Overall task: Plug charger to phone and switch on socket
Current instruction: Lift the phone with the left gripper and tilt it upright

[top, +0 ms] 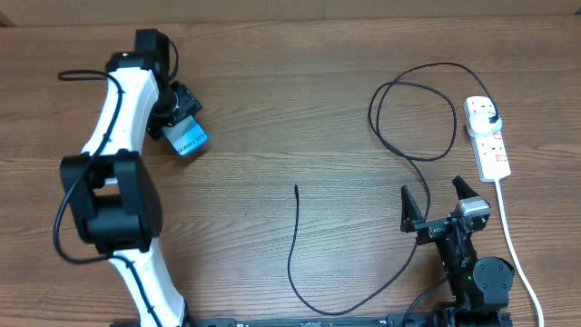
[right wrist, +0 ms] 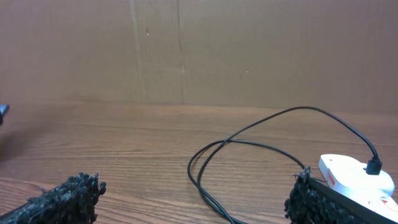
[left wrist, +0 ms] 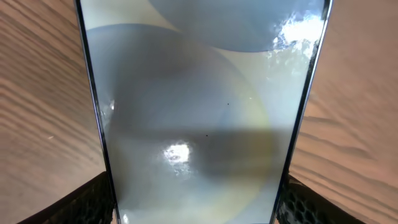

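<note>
**Lay the phone down with its port toward the cable tip**

Your left fingers (left wrist: 84,202) pinch the phone (top: 189,139) across its width, over the left of the tabletop (top: 300,100). Its long axis runs diagonally, free end toward the middle. Set it flat, that end facing the charger (top: 292,245) tip. Your right fingers (top: 411,207) stand spread and empty near the socket (top: 491,145).

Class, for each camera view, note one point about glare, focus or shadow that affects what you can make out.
Left wrist view: bright glare patches and a dark reflected band across the phone. Right wrist view: the right pincer is blurred at the bottom edge, while the charger cable and power strip look sharper. Overhead view: even light, crisp, only faint shadows on the table.
</note>
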Tool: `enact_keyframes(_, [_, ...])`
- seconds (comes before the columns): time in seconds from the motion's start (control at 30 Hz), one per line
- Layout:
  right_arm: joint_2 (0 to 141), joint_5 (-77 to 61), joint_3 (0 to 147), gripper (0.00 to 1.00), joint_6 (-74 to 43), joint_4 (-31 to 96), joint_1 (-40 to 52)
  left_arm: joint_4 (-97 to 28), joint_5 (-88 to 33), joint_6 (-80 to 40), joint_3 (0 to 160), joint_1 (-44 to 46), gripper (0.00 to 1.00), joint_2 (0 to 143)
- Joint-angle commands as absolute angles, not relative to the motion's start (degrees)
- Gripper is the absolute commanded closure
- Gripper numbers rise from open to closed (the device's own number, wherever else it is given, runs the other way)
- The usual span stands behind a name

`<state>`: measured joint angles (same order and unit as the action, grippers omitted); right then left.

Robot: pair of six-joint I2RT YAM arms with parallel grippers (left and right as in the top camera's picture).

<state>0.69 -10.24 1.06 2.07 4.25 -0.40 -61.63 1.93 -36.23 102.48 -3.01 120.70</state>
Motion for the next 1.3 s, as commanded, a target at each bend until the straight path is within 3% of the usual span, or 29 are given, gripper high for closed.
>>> enact_keyframes(0.0, [0.2,-10.0,0.4,0.00,1.8,4.0,-0.7,-61.8,-0.2,-36.0,103.7,-2.6,0.96,114.7])
enact_keyframes(0.67, [0.2,-10.0,0.4,0.00,1.8,4.0,-0.7,-66.3,-24.8,-40.7,103.7,-2.6,0.96,109.8])
enact_keyframes(1.07, [0.2,-10.0,0.4,0.00,1.8,4.0,-0.7,-69.9,-44.9,-56.2,103.7,-2.6,0.96,109.8])
enact_keyframes(1.27, [0.2,-10.0,0.4,0.00,1.8,4.0,-0.7,-71.3,-54.5,-57.0,103.7,-2.6,0.96,109.8])
